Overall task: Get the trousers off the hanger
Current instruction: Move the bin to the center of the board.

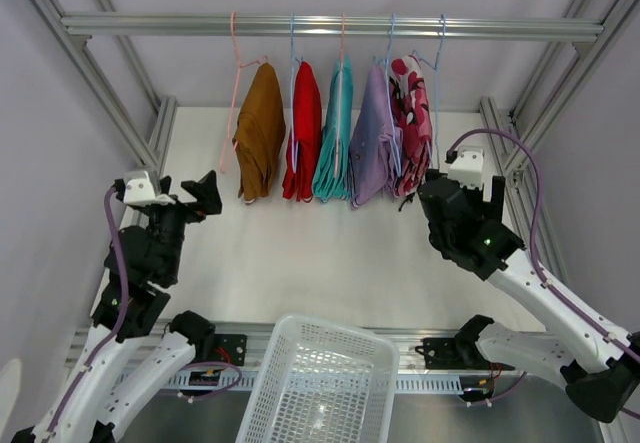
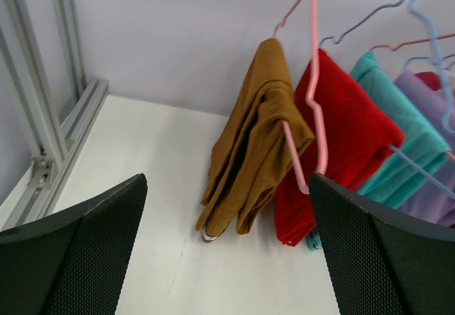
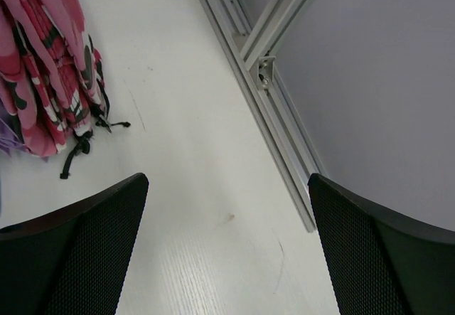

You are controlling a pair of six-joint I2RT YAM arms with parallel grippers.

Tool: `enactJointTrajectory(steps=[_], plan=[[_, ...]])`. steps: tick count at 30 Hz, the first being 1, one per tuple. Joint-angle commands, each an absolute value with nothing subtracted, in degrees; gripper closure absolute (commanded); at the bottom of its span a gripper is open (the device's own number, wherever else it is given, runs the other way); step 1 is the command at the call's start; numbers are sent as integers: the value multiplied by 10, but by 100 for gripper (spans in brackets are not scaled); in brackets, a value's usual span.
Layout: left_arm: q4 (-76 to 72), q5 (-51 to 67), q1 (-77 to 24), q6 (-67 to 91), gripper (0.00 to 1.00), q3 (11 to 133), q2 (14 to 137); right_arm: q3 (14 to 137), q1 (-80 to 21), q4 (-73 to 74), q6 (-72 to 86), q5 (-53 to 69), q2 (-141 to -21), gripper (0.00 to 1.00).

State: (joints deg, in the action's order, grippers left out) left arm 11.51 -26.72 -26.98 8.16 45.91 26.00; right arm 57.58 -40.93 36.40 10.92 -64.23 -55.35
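White table (image 1: 300, 263) beneath; mustard-brown trousers (image 2: 252, 151) hanging vertically straight ahead of the spread, empty left gripper (image 2: 227, 180), far from the spread right gripper (image 3: 227, 180).

Along the upper middle of the frame, left to right: mustard-brown trousers (image 1: 260, 131), red trousers (image 1: 304, 131), teal trousers (image 1: 335, 133), lilac trousers (image 1: 372, 138), then camouflage trousers (image 1: 411, 123), pink with white and black blotches. The leftmost hanger (image 2: 315, 45) is pink. The table (image 1: 300, 253) and the bottom-centre mesh basket (image 1: 320, 383) are white.
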Motion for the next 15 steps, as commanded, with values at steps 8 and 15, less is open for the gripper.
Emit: enactJointTrajectory(steps=[8, 15], plan=[[146, -406, -265, 203, 1, 472, 300, 587, -348, 371, 149, -526, -533, 1], [122, -335, -262, 136, 1, 465, 294, 619, -347, 414, 131, -286, -498, 1]])
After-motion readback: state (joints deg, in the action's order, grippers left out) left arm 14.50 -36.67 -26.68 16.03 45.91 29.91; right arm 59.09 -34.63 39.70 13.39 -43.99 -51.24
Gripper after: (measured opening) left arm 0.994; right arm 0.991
